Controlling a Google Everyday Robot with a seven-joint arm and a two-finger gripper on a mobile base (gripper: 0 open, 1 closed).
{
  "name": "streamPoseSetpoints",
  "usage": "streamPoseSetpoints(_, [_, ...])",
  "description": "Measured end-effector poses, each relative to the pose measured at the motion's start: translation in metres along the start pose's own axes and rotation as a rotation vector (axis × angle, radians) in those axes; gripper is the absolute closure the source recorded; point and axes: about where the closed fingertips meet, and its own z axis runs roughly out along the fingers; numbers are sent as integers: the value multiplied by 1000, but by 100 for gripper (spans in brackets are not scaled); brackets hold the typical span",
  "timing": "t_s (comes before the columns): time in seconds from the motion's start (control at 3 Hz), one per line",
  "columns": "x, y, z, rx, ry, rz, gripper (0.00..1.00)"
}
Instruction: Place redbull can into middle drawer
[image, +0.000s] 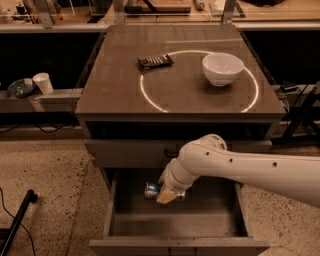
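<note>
The redbull can (151, 190) is a small silver-and-blue can lying sideways in my gripper (165, 194), with its shiny end to the left. The gripper is shut on it and holds it low inside the open middle drawer (210, 220), over the back left part of its bare grey floor. I cannot tell whether the can touches the floor. My white arm (250, 167) reaches in from the right and hides part of the drawer's back.
On the cabinet top stand a white bowl (222, 68) and a dark snack bar wrapper (155, 61) by a white circle marking. The shut top drawer front (125, 152) is just above the gripper. A paper cup (43, 83) stands on a ledge at left.
</note>
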Motion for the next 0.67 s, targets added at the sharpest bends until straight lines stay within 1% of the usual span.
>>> streamPoseSetpoints(0.33, [19,-6,31,2,5,-8,100])
streamPoseSetpoints(0.67, [56,-2,96,28,-86,-52,96])
